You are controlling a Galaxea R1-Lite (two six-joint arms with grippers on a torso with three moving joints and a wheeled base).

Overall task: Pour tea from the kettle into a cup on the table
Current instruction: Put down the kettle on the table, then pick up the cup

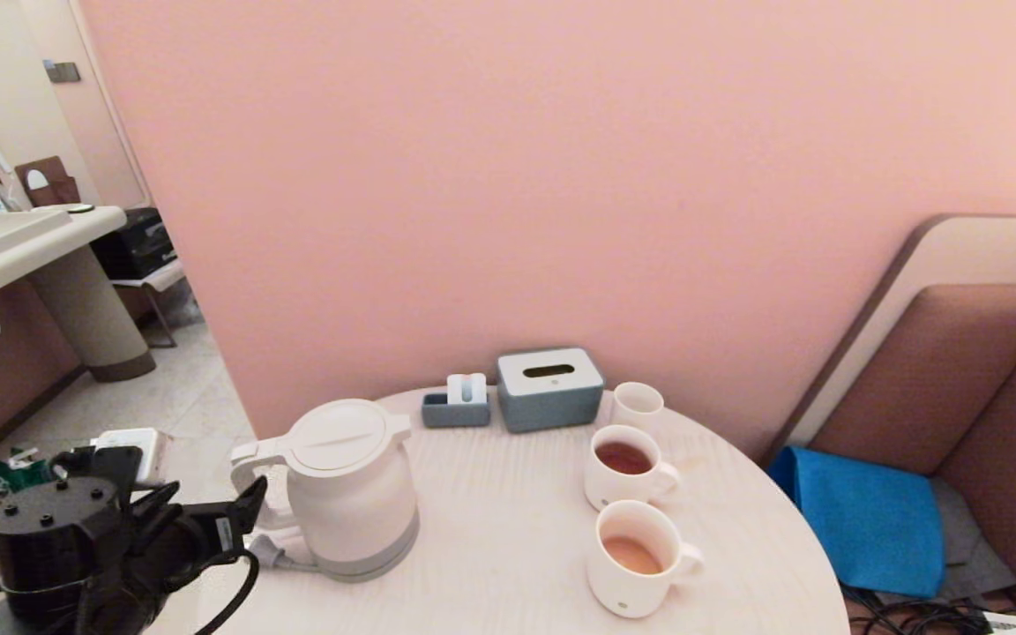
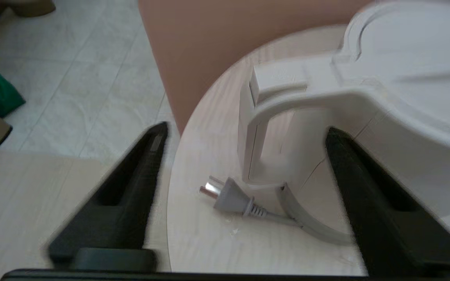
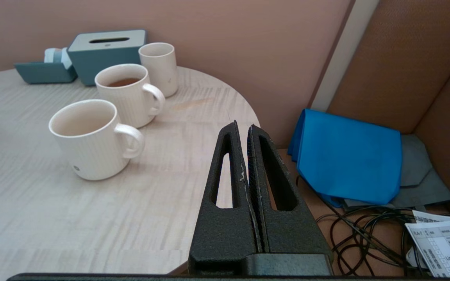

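The white kettle stands upright on the left part of the round pale table, its loop handle toward the table edge and its grey plug lying beside the base. My left gripper is open at the handle, one finger on each side of it and apart from it. The cup, a ribbed white mug, sits at the front right with pale orange tea inside. My right gripper is shut and empty by the table's right edge, near the cup.
Behind the cup stand a like mug of dark tea and a small plain cup. A grey tissue box and a small tray sit by the pink wall. A blue cloth lies on the bench at right.
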